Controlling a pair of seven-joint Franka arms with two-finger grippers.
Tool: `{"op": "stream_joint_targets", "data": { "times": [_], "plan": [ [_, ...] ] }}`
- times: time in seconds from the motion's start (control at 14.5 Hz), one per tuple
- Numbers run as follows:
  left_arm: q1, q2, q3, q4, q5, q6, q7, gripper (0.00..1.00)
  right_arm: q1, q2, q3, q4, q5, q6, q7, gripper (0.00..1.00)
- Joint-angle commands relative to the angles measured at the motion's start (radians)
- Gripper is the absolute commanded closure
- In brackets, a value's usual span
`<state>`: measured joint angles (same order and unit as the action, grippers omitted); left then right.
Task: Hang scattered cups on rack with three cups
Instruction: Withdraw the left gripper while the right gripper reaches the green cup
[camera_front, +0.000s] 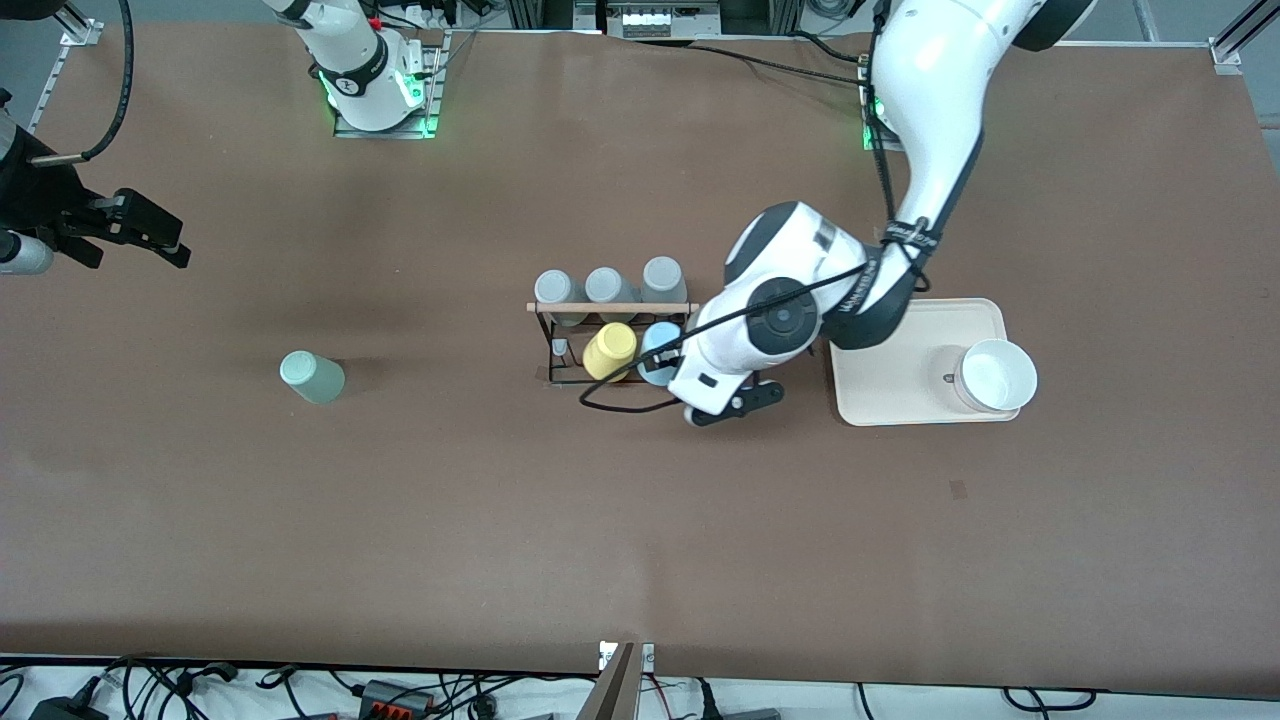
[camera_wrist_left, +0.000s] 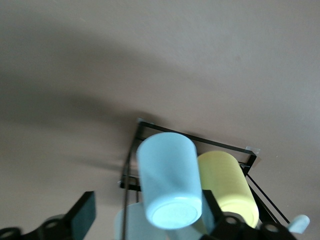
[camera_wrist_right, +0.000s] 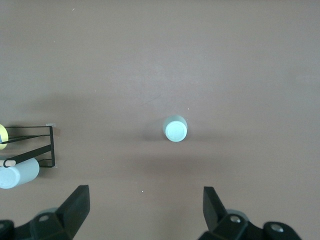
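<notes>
The black wire rack (camera_front: 545, 345) with a wooden rod (camera_front: 600, 307) stands mid-table. It also shows in the left wrist view (camera_wrist_left: 145, 127) and the right wrist view (camera_wrist_right: 37, 145). The light blue cup (camera_front: 655, 350) hangs on it beside a yellow cup (camera_front: 609, 350). My left gripper (camera_front: 675, 370) is open around the light blue cup (camera_wrist_left: 167, 180), with one finger (camera_wrist_left: 82, 217) clearly apart from it. The mint green cup (camera_front: 312, 377) stands upside down on the table toward the right arm's end (camera_wrist_right: 175, 128). My right gripper (camera_front: 172, 240) is open and empty, above the table at that end (camera_wrist_right: 145, 210).
Three grey cups (camera_front: 608, 288) hang on the rack's side farther from the front camera. A cream tray (camera_front: 880, 400) with a white bowl (camera_front: 995, 375) lies toward the left arm's end, close to the left arm.
</notes>
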<state>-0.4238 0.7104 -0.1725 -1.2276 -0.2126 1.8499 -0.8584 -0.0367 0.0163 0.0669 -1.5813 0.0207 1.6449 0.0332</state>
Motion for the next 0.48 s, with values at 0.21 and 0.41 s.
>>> {"op": "stream_joint_targets", "data": {
  "times": [0.21, 0.41],
  "plan": [
    [0.225, -0.219, 0.007, -0.012, 0.041, -0.234, 0.134, 0.0, -0.017, 0.007, 0.004, 0.015, 0.015, -0.011, -0.016, 0.0],
    [0.309, -0.314, 0.007, -0.013, 0.079, -0.359, 0.307, 0.0, -0.022, 0.05, 0.004, 0.001, 0.007, -0.007, -0.053, 0.0]
  ]
}}
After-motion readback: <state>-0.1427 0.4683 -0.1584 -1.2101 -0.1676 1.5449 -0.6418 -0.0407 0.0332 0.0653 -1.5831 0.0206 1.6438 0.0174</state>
